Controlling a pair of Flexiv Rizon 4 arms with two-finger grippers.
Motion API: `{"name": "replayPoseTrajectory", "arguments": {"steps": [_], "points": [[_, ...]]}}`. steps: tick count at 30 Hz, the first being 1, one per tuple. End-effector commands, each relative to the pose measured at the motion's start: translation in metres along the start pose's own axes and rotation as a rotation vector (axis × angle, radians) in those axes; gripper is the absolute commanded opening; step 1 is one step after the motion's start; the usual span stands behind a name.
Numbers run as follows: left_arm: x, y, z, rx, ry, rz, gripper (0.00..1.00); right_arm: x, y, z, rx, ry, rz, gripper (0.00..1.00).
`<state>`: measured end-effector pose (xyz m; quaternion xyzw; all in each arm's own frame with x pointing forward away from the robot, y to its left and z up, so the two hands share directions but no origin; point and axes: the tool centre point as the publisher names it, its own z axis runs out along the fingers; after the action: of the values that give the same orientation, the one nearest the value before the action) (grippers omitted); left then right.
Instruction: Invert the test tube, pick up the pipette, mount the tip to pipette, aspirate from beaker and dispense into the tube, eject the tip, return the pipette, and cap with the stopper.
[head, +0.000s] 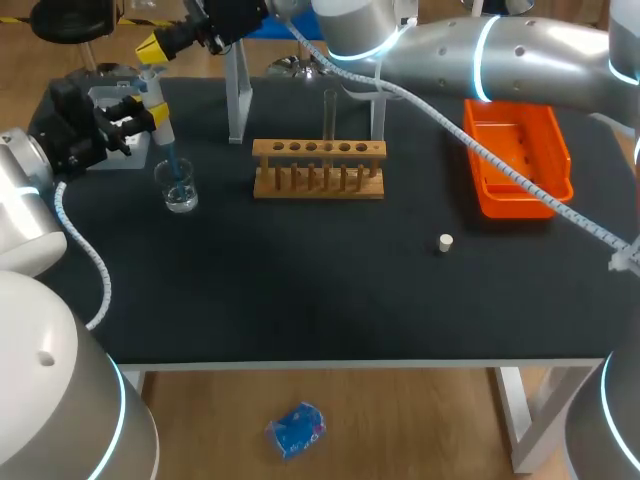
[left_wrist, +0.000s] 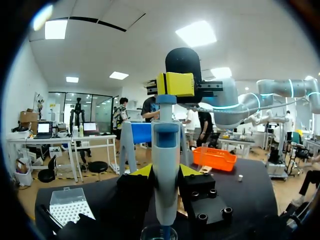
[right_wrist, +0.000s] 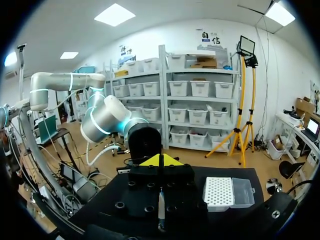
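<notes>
- The left gripper (head: 150, 113) was clamped on the pipette (head: 160, 122), one yellow-tipped finger on each side of its pale body, holding it upright at the table's far left.
- The pipette's blue tip (head: 175, 170) reached down into the small clear beaker (head: 178, 188), which stood on the black table (head: 300, 290) just in front of the left gripper.
- The right arm (head: 480, 55) reached across the back of the table from the right. The right gripper (head: 152, 47) had its yellow tips pressed together, sitting on the pipette's top button.
- In the left wrist view, the right gripper (left_wrist: 176, 84) capped the pipette (left_wrist: 166, 160) and blocked part of the wall and ceiling behind it.
- In the right wrist view, the right gripper's black body filled the space below the closed yellow tips (right_wrist: 160, 161).
- A white tip box (head: 108, 100) lay behind the left gripper.
- A white pipette stand (head: 237, 95) rose behind the wooden rack (head: 318, 170), and a clear test tube (head: 330, 115) stood upright in the rack.
- An orange tray (head: 520, 190) sat at the right.
- A small white stopper (head: 446, 242) lay alone, well apart from the rack.
</notes>
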<state>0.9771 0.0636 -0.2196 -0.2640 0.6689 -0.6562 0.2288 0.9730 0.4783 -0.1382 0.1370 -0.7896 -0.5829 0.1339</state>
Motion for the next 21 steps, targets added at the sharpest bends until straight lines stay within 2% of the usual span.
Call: {"name": "replayPoseTrajectory", "arguments": {"steps": [1, 21], "points": [[-0.0008, -0.0021, 0.0003, 0.005, -0.001, 0.001, 0.00, 0.0005, -0.0052, 0.0012, -0.001, 0.002, 0.002, 0.00], [-0.0008, -0.0021, 0.0003, 0.005, -0.001, 0.001, 0.00, 0.0032, -0.0121, 0.0011, -0.001, 0.000, 0.021, 0.00]]}}
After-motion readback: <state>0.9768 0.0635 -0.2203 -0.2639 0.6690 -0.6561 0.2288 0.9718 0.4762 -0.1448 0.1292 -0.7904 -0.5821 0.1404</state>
